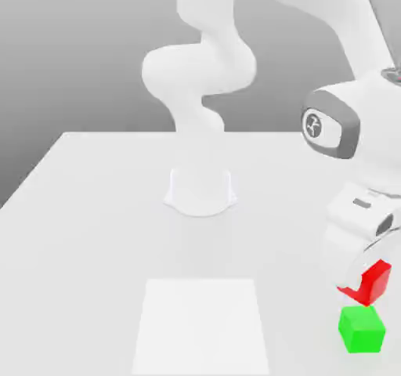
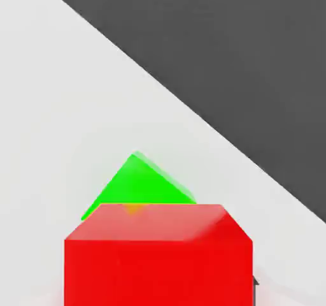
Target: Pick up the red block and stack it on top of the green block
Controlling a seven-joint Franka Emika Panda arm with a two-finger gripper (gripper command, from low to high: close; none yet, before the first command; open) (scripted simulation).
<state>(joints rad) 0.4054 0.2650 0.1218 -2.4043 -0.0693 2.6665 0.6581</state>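
Just below the pincer, clenched on the small matte red cube, sits the small matte green cube on the white table; carrying seems done, so lowering squarely comes next.

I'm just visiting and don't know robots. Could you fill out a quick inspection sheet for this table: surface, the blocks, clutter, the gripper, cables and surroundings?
Surface: white table with a paler rectangular patch.
Job's things: red block held off the table, tilted, just above the green block, which sits on the table; whether they touch is unclear.
Clutter: nothing seen.
Gripper: gripper shut on the red block.
Cables: nothing seen.
Surroundings: plain grey backdrop; arm's base stands mid-table.
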